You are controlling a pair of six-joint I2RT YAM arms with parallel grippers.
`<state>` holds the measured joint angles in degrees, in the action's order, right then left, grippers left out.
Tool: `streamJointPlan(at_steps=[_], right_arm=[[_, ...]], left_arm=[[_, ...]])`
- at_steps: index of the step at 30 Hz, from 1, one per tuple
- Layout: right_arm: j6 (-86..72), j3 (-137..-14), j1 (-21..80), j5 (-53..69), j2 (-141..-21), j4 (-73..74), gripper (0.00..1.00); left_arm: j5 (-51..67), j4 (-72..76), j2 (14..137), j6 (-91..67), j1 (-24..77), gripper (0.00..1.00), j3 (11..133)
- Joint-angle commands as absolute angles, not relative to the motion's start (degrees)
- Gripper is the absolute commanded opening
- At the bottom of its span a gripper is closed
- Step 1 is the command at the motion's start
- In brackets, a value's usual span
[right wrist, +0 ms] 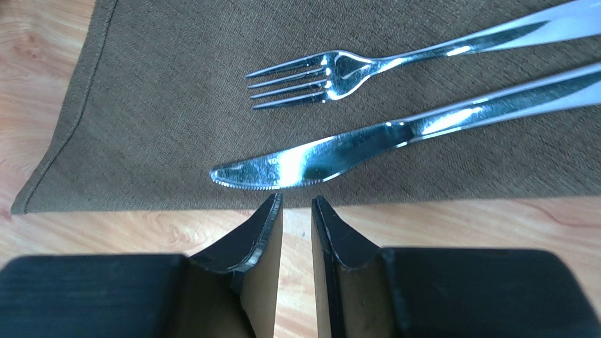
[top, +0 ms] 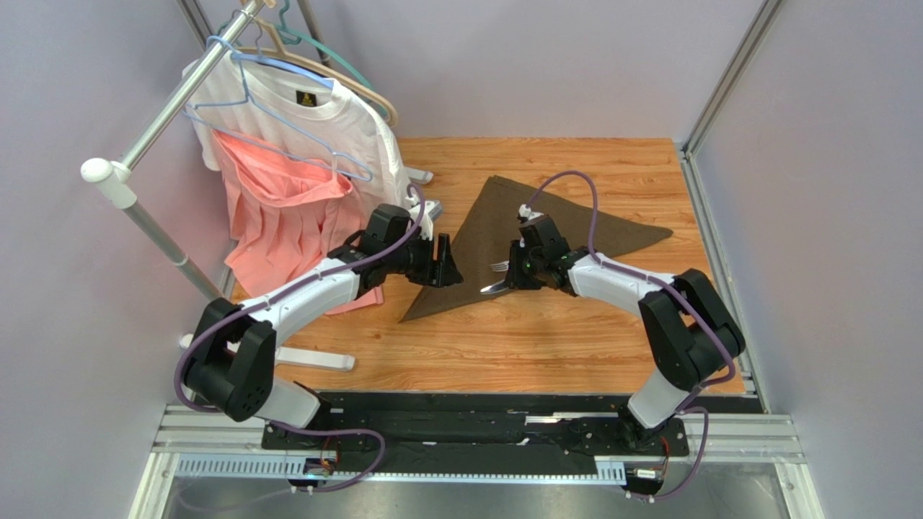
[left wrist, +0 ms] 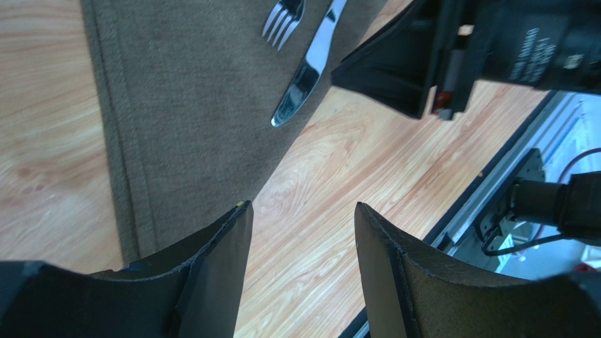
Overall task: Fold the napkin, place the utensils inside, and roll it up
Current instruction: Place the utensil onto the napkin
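Wood table [right wrist: 458, 225]: knife [right wrist: 317, 158] just beyond right jaws.

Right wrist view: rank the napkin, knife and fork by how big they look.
1. napkin: fills most of the upper frame.
2. knife: slightly longer visible stretch than the fork.
3. fork.
The last two are unsure: both handles run off the right edge, and the knife lies nearer the camera.
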<state>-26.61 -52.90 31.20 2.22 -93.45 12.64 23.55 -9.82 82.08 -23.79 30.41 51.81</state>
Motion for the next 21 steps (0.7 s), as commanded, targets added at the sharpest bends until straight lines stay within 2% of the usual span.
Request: streamJointPlan(at_steps=[1,12,21], right_arm=[[-27.6,-55.6,31.5,0.4,-96.2,7.7,0.24],[-27.1,-55.5,31.5,1.0,-99.0,3.1,0.24],[-27.1,-55.4,31.1,-3.2,-100.5,2.9,0.23]], left_arm=[[26.8,-0.4,82.5,-27.5,30.7,0.64,51.1],[28.1,5.4,84.8,-28.6,30.7,0.63,48.4],[29.6,8.0,86.7,-29.9,30.8,0.62,47.1]])
